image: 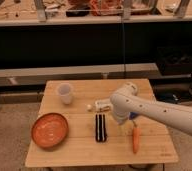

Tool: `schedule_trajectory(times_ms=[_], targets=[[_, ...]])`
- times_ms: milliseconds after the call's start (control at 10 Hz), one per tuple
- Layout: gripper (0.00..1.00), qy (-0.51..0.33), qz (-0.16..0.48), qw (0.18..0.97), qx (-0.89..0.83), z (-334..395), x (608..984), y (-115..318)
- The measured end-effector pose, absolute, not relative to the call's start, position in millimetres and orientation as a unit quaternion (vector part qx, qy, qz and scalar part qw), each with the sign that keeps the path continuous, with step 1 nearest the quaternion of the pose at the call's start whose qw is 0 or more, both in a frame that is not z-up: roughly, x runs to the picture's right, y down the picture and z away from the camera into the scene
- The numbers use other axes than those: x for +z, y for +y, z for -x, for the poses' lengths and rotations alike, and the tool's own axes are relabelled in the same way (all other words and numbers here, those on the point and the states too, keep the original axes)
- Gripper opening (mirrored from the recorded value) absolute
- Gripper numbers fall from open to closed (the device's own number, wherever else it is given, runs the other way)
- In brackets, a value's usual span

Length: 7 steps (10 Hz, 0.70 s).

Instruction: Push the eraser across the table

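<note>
**The gripper sits just right of the eraser**

We see the gripper (120, 119) at the end of the big white arm (159, 112). The arm comes in from the right side and bends down over the table (79, 150). The gripper is low over the wood, near the middle of the table and a bit to the right. The arm covers most of it, so we cannot tell if it is released, clenched or grasping something.

Just to the left of the gripper lies the eraser (101, 128). It is long, thin and black, with two pale lines along it. It lies flat near the middle of the table, pointing from the back edge toward the front edge. The gripper does not touch it.

Just behind the eraser is a small white box (104, 105), and the arm hides its right end. Next to the box, on its left, is a tiny pale thing (89, 107) that is too small for us to name.

On the other side of the gripper, a bit of something blue (134, 116) peeks out from under the arm. In front of that lies a carrot (135, 139), pointing the same way as the eraser.

Farther out, a white cup (65, 93) stands up straight at the back left of the table. An orange bowl (49, 130) sits at the front left, well apart from the eraser.

Behind the table we see long dark shelves (64, 45)
</note>
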<state>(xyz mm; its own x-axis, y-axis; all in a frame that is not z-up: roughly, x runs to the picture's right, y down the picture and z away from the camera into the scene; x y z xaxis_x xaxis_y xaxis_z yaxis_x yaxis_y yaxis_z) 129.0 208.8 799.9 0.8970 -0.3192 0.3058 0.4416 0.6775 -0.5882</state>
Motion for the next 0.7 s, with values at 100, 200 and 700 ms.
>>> schedule_trajectory(times_ms=[100,200,700], targets=[[0.8,-0.09,0.343,0.911,-0.21,-128.5,800.5,209.4],[0.8,-0.091,0.345,0.91,-0.213,-127.8,801.0,210.5],[0.8,-0.097,0.348,0.905,-0.224,-123.0,805.4,214.3]])
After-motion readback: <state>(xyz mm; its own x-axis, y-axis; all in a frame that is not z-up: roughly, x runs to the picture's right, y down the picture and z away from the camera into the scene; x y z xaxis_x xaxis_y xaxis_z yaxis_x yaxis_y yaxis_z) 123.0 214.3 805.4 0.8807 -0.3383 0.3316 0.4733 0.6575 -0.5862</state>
